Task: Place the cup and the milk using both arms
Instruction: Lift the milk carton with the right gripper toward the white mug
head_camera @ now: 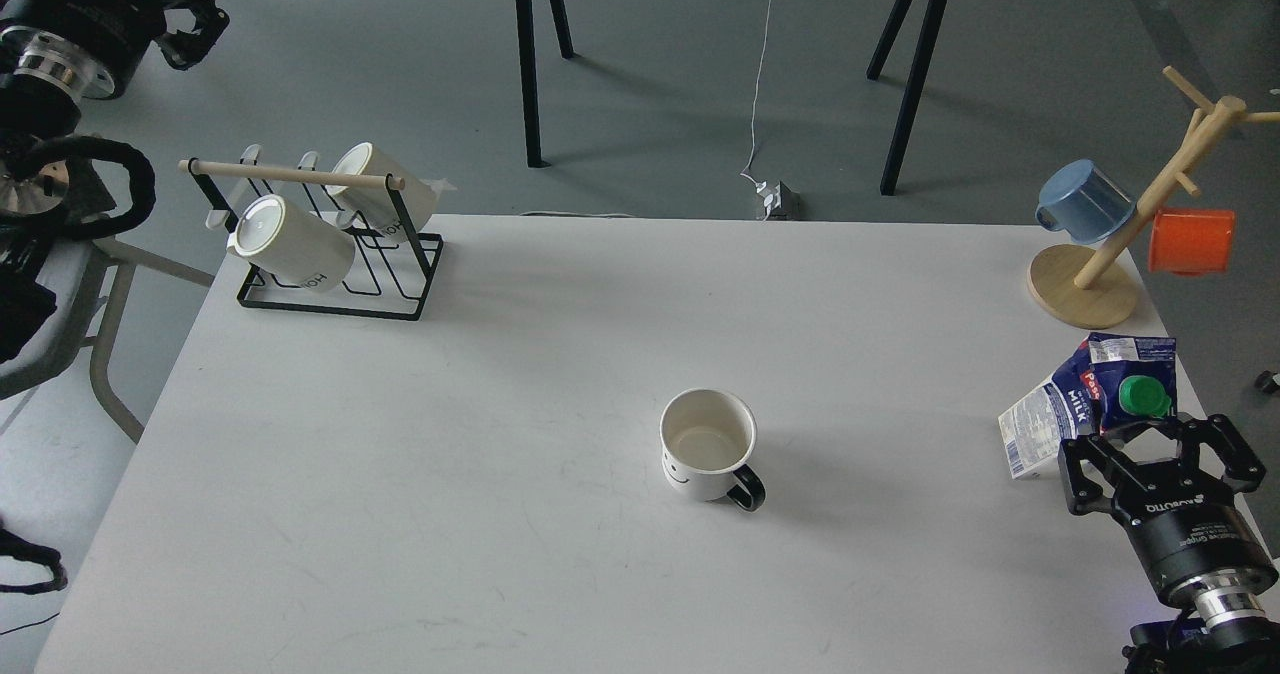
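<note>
The cup (707, 444), a white mug with a black handle and a small smiley face, stands upright and empty in the middle of the white table (500, 514). The milk (1085, 399), a dark blue and white carton with a green cap, is tilted near the table's right edge. My right gripper (1148, 441) comes in from the bottom right and is shut on the carton's lower part, which it partly hides. My left gripper (185, 26) is open and empty at the top left, off the table and far from the cup.
A black wire rack (330, 254) with two white mugs stands at the table's back left. A wooden mug tree (1095, 274) with a blue cup (1082, 201) and an orange cup (1190, 240) stands at the back right. Black table legs and cables lie beyond the table.
</note>
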Robot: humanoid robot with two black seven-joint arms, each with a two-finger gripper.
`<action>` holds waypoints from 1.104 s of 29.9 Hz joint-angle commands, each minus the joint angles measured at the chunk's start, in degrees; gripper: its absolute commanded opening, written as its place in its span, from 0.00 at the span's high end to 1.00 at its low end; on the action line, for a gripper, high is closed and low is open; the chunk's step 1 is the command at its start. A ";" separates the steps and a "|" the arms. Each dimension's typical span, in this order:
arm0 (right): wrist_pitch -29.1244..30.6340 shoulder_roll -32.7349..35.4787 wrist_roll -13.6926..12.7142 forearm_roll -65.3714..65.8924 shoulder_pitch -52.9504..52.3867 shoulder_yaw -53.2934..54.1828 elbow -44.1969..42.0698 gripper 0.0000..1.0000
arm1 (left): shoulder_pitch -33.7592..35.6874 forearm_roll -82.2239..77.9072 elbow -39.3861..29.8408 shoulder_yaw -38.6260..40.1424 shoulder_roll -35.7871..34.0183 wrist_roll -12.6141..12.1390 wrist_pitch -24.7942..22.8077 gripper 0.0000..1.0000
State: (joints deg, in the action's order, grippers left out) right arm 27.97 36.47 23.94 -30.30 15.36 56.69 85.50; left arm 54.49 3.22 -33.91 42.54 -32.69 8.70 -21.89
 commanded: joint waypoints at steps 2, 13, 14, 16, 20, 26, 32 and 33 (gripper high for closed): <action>0.03 -5.87 -0.12 4.97 -3.31 -2.54 0.63 0.60 | 0.08 -0.14 -0.02 0.00 -0.19 0.00 0.18 0.00; 0.03 -20.21 -0.13 13.15 -12.20 -9.93 1.86 0.60 | 0.00 -0.14 -0.11 -0.08 -0.62 0.00 0.80 0.00; 0.03 -20.82 -0.13 14.37 -11.94 -10.02 1.95 0.60 | 0.00 -0.14 -0.02 0.00 -0.97 0.00 0.71 0.00; 0.03 -22.32 -0.13 15.70 -11.41 -10.10 2.04 0.60 | -0.09 -0.14 -0.11 -0.08 -1.15 0.00 0.71 0.00; 0.03 -22.76 -0.13 15.79 -10.62 -11.25 1.86 0.60 | -0.18 -0.14 -0.11 -0.08 -0.89 0.00 0.71 0.00; 0.03 -22.94 -0.13 15.88 -10.18 -11.60 0.54 0.60 | -0.18 -0.14 -0.11 -0.08 -0.71 0.00 0.71 0.00; 0.03 -23.20 0.05 15.88 -9.65 -11.51 -0.25 0.59 | -0.18 -0.14 -0.11 -0.08 -0.89 0.00 0.71 0.00; 0.03 -23.46 0.05 15.88 -9.65 -11.51 -0.60 0.59 | -0.18 -0.14 -0.02 -0.08 -0.89 0.00 0.71 0.00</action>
State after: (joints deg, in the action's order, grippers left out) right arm 28.01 13.33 23.89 -14.41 5.73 45.09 85.64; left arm 54.32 3.07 -34.02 42.45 -33.47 8.70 -21.18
